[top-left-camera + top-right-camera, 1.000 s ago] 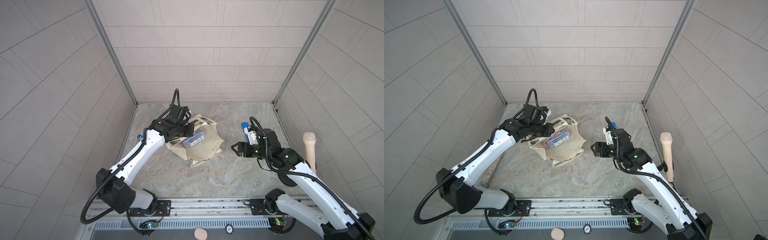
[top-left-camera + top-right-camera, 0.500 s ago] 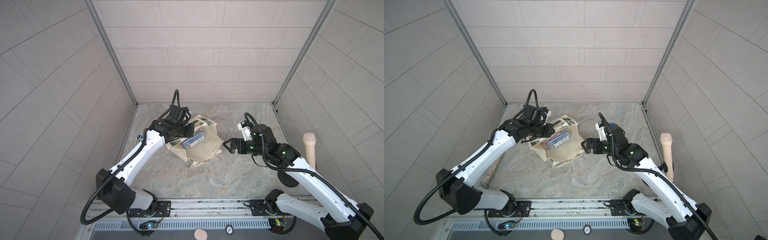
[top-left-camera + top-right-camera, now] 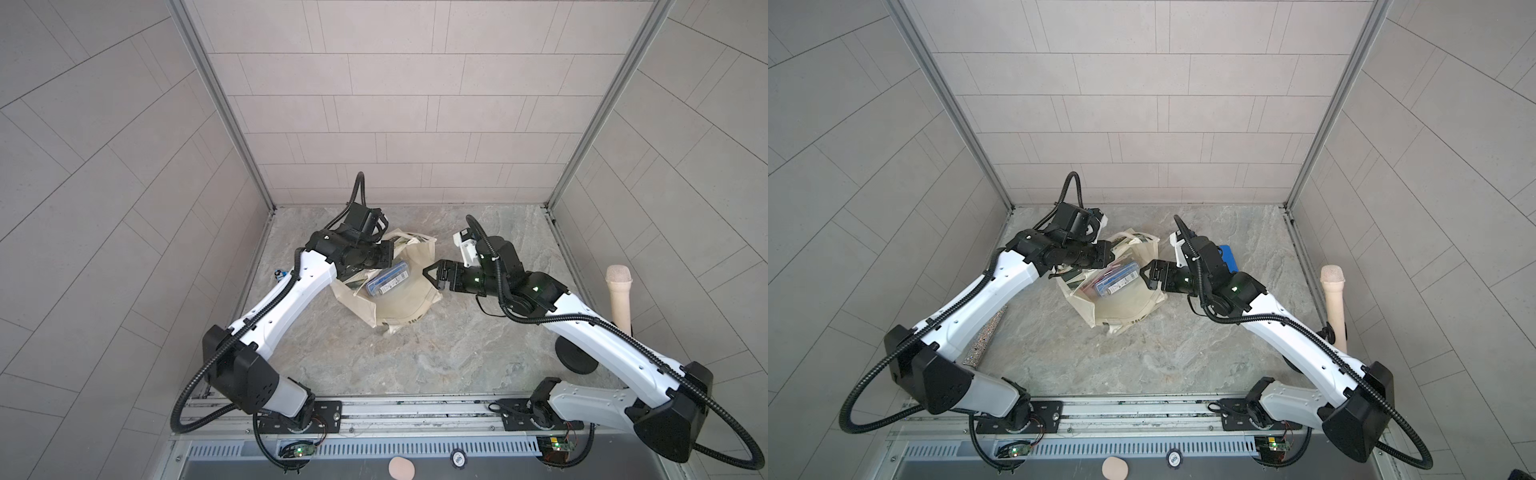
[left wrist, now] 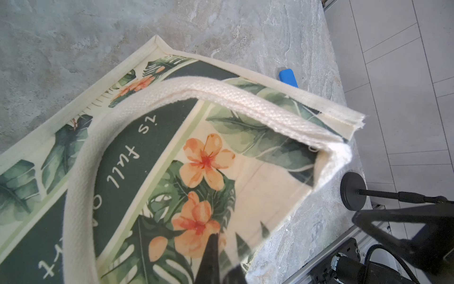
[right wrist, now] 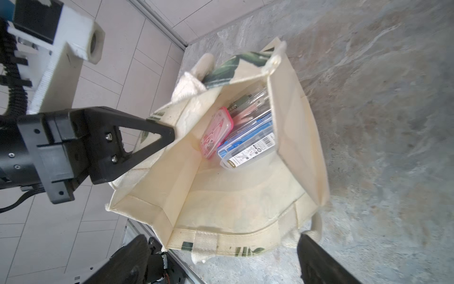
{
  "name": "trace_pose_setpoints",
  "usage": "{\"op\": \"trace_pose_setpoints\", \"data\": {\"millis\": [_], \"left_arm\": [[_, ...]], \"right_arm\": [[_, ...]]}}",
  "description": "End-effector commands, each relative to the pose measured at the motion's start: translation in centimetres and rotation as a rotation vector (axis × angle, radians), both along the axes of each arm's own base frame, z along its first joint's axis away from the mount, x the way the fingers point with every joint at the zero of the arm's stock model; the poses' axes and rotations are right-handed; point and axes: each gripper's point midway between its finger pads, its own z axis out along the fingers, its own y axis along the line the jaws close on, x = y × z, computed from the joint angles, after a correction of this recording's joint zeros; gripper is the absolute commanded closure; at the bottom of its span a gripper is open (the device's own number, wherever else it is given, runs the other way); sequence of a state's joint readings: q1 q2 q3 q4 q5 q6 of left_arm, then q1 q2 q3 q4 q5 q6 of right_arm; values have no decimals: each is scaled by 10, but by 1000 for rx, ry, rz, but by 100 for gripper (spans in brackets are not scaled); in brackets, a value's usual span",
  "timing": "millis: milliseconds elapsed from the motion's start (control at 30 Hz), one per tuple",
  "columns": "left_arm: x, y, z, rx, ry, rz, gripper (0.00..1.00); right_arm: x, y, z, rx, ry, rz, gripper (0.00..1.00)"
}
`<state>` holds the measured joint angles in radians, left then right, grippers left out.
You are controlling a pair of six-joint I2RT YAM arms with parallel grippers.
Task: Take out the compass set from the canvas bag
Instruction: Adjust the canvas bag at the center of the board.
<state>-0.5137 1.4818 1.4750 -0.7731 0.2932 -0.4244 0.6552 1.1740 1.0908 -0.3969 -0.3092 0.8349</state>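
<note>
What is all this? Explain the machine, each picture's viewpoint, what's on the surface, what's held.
Two robot arms with pincer grippers work over a table. Two pictures look down from above; two come from cameras on the wrists. On the table: a canvas bag with a blue case and a pink case inside, plus a microphone on a stand. The left gripper is shut on the bag's edge, holding it open. The right gripper, open and empty, points at the bag's mouth.

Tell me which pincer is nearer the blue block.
Right. The right pincer hovers open at the bag's edge on the blue block's side; the left pincer, shut on the bag's wall, sits across the bag.
</note>
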Motion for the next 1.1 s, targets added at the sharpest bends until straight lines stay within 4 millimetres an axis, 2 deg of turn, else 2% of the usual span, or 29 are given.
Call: {"op": "trace_pose_setpoints", "data": {"millis": [0,67,100,333,567,667,767,833,900,967,1000,1067], "left_arm": [[-1,-6,18,-25,-20,-22,100],[-1,-7,21,-29,-26,-30,100],[-1,-7,21,-28,-30,-34,100],[1,-14,22,-45,-29,-40,100],[-2,-23,18,-43,-21,-64,100],[-1,-23,14,-33,-20,-65,100],[-1,-23,13,-28,-16,-73,100],[0,-23,14,-19,-12,-75,100],[1,-23,16,-10,-6,-76,100],[2,-25,19,-6,-6,-84,100],[3,-24,19,-3,-8,-83,100],[3,-24,21,0,-14,-82,100]], "right_arm": [[4,10,-3,78,57,-37,10],[5,20,-14,121,91,-33,17],[7,24,-15,155,93,-48,17],[23,51,-59,267,221,-119,24],[37,81,-66,268,211,-168,24],[44,108,-77,235,227,-141,25],[53,124,-87,248,233,-161,27],[55,133,-83,303,231,-166,29],[50,133,-73,284,193,-143,29],[40,121,-65,214,145,-144,28],[35,113,-61,182,122,-147,27],[23,83,-58,103,86,-184,25]]}}
